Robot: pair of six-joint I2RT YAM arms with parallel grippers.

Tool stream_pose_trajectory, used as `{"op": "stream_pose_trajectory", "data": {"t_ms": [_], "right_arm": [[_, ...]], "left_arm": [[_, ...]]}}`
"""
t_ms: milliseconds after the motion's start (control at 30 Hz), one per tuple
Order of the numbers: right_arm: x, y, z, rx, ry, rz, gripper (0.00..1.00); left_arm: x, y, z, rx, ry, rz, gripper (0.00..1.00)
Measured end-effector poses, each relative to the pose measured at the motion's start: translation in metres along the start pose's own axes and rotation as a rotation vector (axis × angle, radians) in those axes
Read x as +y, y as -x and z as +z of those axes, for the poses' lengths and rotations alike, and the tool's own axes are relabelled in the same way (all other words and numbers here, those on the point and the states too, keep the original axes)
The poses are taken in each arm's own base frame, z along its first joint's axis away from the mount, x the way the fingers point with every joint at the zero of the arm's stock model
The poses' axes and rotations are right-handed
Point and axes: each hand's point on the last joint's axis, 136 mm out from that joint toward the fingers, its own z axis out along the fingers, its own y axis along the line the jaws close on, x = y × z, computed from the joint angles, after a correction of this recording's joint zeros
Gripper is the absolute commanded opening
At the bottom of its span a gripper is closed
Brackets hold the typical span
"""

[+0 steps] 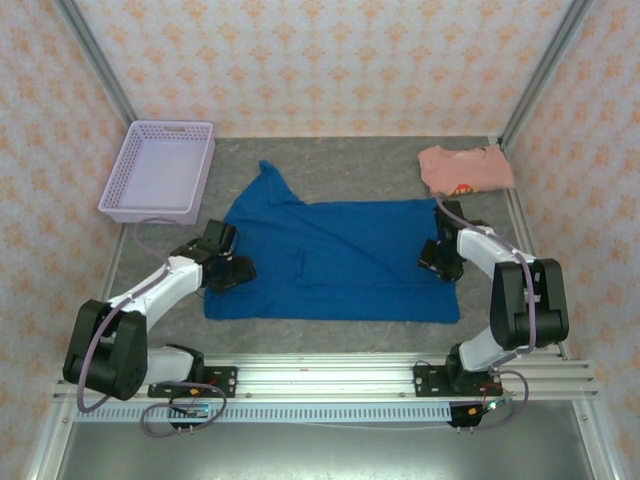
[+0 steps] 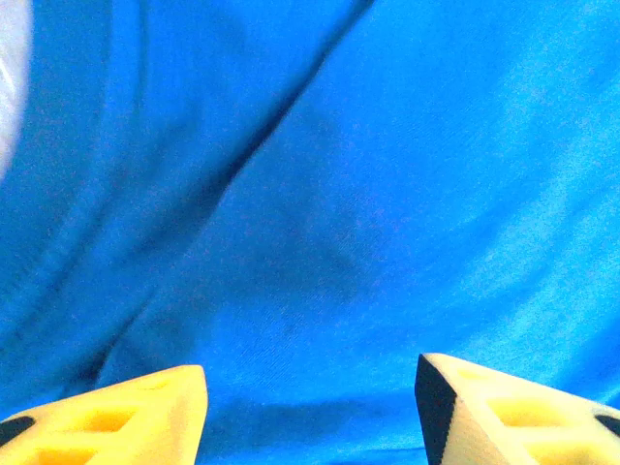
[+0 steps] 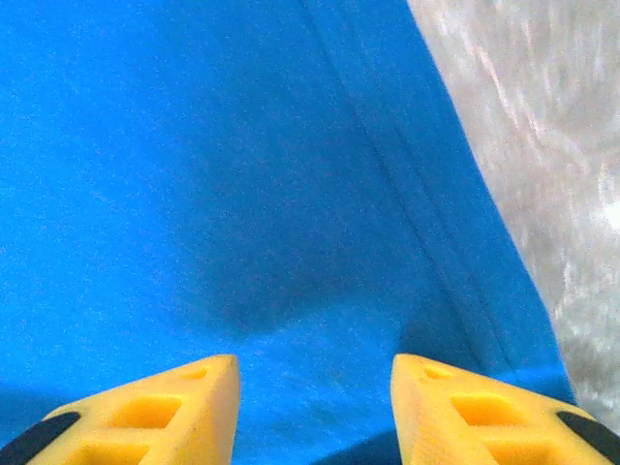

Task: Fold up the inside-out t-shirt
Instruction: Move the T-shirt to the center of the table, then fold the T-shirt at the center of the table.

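The inside-out t-shirt [image 1: 340, 258] lies spread flat across the middle of the grey table, royal blue, with one sleeve sticking out toward the far left. My left gripper [image 1: 235, 266] is low over the shirt's left edge. In the left wrist view its yellow fingers [image 2: 145, 412] stand apart above creased blue cloth [image 2: 320, 194], nothing between them. My right gripper [image 1: 438, 258] is over the shirt's right edge. Its fingers [image 3: 184, 397] are also apart, above the cloth [image 3: 194, 174] beside the hem.
A lavender basket [image 1: 160, 170] stands at the far left of the table. A folded salmon-pink shirt [image 1: 465, 168] lies at the far right corner. Bare grey table [image 3: 542, 145] shows just right of the hem. Patterned walls close in three sides.
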Motion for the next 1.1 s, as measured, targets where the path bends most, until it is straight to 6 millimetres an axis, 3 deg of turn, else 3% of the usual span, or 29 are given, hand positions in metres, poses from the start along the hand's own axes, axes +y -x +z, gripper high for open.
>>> {"op": "stream_pose_trajectory", "data": {"t_ms": [167, 267, 467, 667, 867, 1100], "right_arm": [[0.039, 0.055, -0.032, -0.162, 0.097, -0.051, 0.49], [0.06, 0.071, -0.039, -0.207, 0.132, -0.087, 0.49], [0.076, 0.065, -0.025, -0.181, 0.139, -0.128, 0.49], [0.081, 0.067, -0.02, -0.176, 0.153, -0.131, 0.49], [0.084, 0.065, -0.007, -0.144, 0.152, -0.134, 0.49], [0.092, 0.065, 0.002, -0.121, 0.162, -0.144, 0.49]], "left_arm": [[-0.038, 0.062, -0.03, -0.171, -0.07, 0.019, 0.68], [-0.067, 0.101, -0.03, -0.213, -0.093, 0.049, 0.67], [-0.101, 0.165, 0.015, -0.21, -0.068, 0.12, 0.66], [-0.11, 0.222, 0.069, -0.197, -0.036, 0.161, 0.65], [-0.122, 0.258, 0.11, -0.177, -0.016, 0.212, 0.65], [-0.133, 0.293, 0.135, -0.179, -0.027, 0.243, 0.65]]}}
